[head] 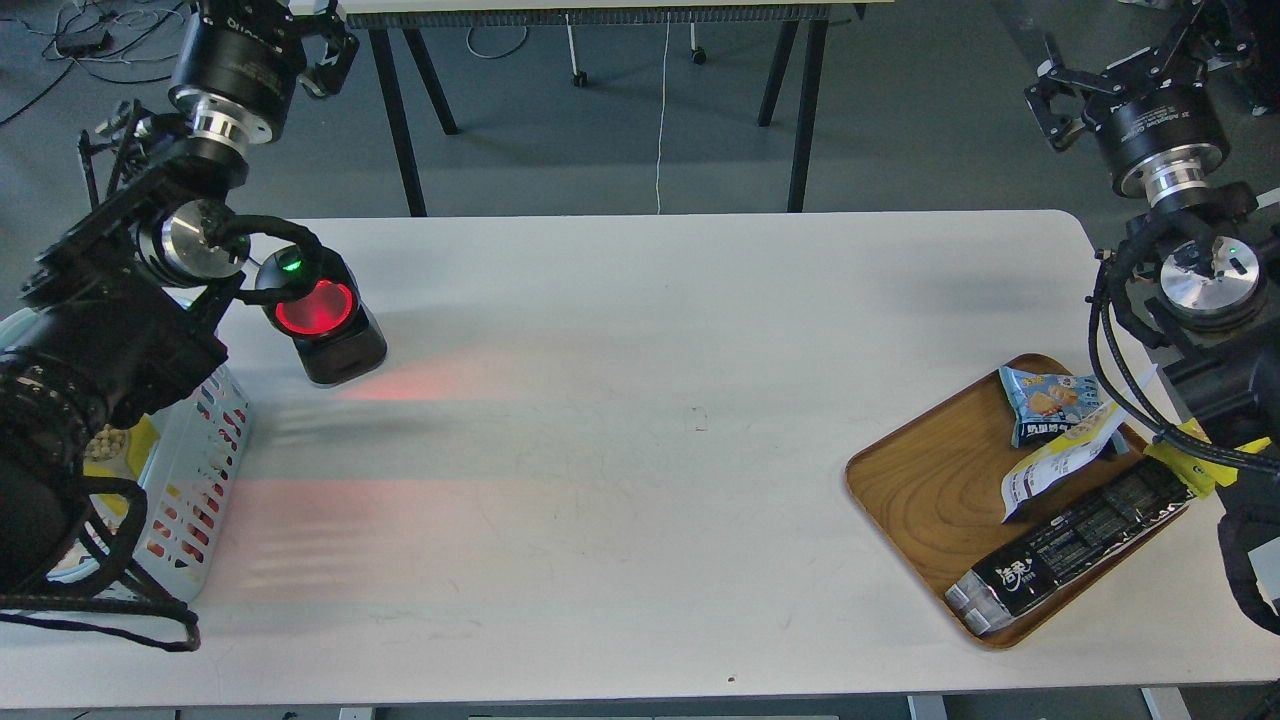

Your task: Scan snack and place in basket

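Observation:
A yellow-and-white snack pouch [112, 445] lies in the light blue basket [205, 440] at the table's left edge. My left arm covers most of both, so only a yellow patch with beige balls shows. My left gripper [265, 12] is raised at the top left, beyond the table's far edge. Its jaws look spread and empty, and its tips are cut off by the frame. Another yellow-and-white pouch [1062, 458] lies white side up on the wooden tray [925, 480]. My right gripper [1125, 65] is raised at the far right, spread and empty.
A black barcode scanner [318, 315] with a glowing red window stands at the back left and casts red light on the white table [640, 330]. The tray also holds a blue-and-white packet [1045, 400] and a long black bar pack [1075, 545].

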You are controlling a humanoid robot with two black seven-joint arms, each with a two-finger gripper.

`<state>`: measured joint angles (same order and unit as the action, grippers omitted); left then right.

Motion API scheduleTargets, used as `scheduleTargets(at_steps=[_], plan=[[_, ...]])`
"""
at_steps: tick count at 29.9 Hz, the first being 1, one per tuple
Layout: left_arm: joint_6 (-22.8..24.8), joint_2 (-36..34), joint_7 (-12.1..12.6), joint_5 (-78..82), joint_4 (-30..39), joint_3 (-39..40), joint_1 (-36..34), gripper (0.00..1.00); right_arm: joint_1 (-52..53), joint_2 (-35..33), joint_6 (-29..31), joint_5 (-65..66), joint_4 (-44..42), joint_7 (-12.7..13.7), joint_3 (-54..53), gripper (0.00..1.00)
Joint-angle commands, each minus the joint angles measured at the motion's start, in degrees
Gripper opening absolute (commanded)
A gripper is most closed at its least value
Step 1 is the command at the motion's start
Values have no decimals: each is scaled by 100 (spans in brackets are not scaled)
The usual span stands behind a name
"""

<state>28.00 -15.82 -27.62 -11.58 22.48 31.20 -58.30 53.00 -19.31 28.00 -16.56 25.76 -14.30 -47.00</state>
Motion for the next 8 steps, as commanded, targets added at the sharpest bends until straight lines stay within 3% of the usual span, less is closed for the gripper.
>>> scheduleTargets(at_steps=[1, 8], plan=[[0, 140, 38, -55, -7, 272, 169, 100, 44, 120, 0, 4, -71, -3, 24, 99], [0, 140, 38, -55, -7, 448, 196, 100, 140, 129, 0, 21, -71, -3, 68, 99]])
